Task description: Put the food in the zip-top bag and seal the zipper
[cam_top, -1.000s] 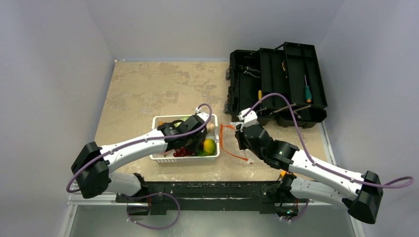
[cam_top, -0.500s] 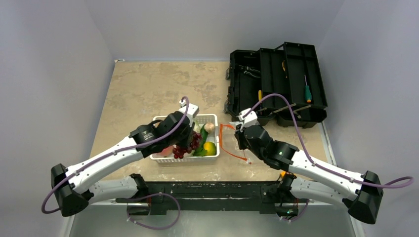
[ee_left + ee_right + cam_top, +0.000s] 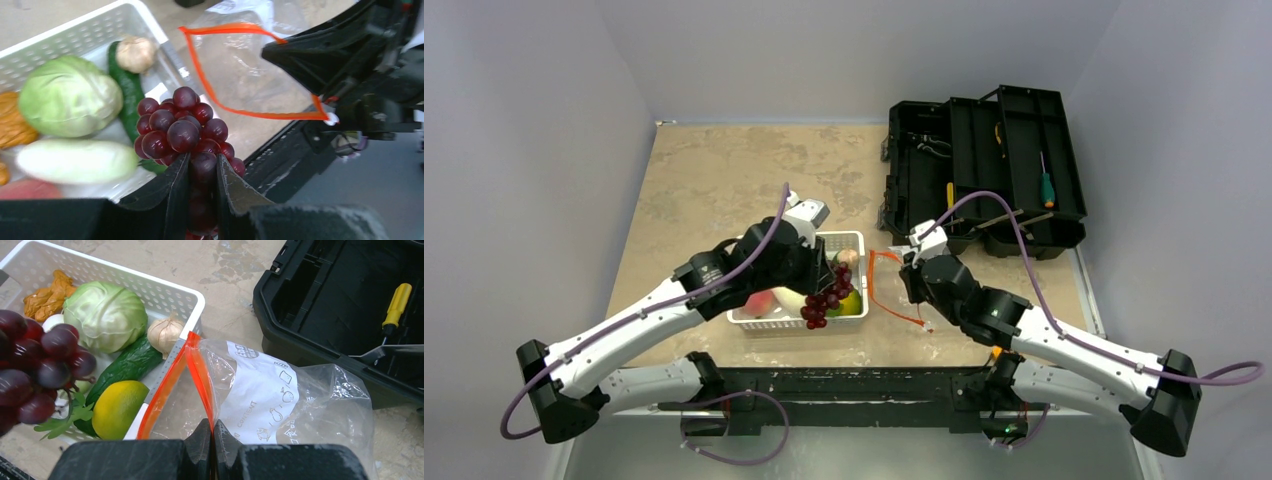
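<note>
My left gripper (image 3: 202,172) (image 3: 816,278) is shut on the purple grapes (image 3: 182,127) (image 3: 826,295) and holds the bunch above the right end of the white basket (image 3: 749,318). In the basket lie the cabbage (image 3: 67,97), cucumber (image 3: 127,97), garlic bulb (image 3: 135,52), white radish (image 3: 75,160), mango (image 3: 117,407) and orange pieces (image 3: 47,295). My right gripper (image 3: 214,427) (image 3: 916,278) is shut on the orange-red zipper (image 3: 200,372) of the clear zip-top bag (image 3: 280,395) and holds its mouth open just right of the basket.
An open black toolbox (image 3: 984,175) with tools, among them a yellow-handled screwdriver (image 3: 397,302), stands at the back right, close behind the bag. The table's front edge and black rail (image 3: 844,385) lie just before the basket.
My left gripper has lifted the grapes out of the basket and carried them right, toward the bag. The right gripper and the bag have stayed still.
</note>
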Controlling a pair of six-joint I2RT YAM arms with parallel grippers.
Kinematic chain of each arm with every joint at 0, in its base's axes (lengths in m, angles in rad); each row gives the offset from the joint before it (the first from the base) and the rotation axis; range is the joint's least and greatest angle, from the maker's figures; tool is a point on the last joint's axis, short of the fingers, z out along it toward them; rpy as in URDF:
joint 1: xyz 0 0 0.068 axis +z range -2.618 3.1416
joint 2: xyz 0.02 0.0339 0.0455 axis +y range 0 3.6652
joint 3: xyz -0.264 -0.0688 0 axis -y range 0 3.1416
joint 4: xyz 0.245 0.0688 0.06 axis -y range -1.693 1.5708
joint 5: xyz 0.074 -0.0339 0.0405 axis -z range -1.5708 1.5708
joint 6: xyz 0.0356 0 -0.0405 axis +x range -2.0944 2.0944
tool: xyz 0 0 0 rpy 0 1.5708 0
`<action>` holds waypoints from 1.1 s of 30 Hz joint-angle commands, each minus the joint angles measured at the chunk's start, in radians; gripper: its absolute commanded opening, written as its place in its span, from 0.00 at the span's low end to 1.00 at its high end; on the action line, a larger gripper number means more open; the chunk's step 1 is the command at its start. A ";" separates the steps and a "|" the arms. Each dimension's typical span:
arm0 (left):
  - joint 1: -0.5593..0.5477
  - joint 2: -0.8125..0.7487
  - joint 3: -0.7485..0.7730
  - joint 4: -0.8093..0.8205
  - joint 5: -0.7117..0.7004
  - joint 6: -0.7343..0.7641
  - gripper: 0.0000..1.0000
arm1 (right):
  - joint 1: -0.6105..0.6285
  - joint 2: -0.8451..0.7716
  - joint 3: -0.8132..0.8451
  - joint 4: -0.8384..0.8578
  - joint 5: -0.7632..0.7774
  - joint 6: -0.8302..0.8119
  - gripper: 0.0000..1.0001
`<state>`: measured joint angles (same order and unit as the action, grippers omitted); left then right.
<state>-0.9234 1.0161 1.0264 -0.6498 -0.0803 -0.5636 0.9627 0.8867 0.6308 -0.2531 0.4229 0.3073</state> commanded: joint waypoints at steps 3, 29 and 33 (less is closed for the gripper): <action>-0.002 0.082 0.018 0.287 0.234 -0.076 0.00 | -0.001 -0.035 -0.010 0.051 -0.018 -0.018 0.00; 0.012 0.341 -0.013 0.594 0.157 -0.374 0.00 | -0.001 -0.149 -0.050 0.096 -0.120 -0.059 0.00; 0.008 0.343 -0.158 0.918 0.138 -0.496 0.00 | -0.001 -0.161 -0.051 0.097 -0.136 -0.059 0.00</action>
<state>-0.9173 1.3724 0.9539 -0.0971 0.1463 -0.8948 0.9600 0.7467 0.5789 -0.2096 0.3286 0.2562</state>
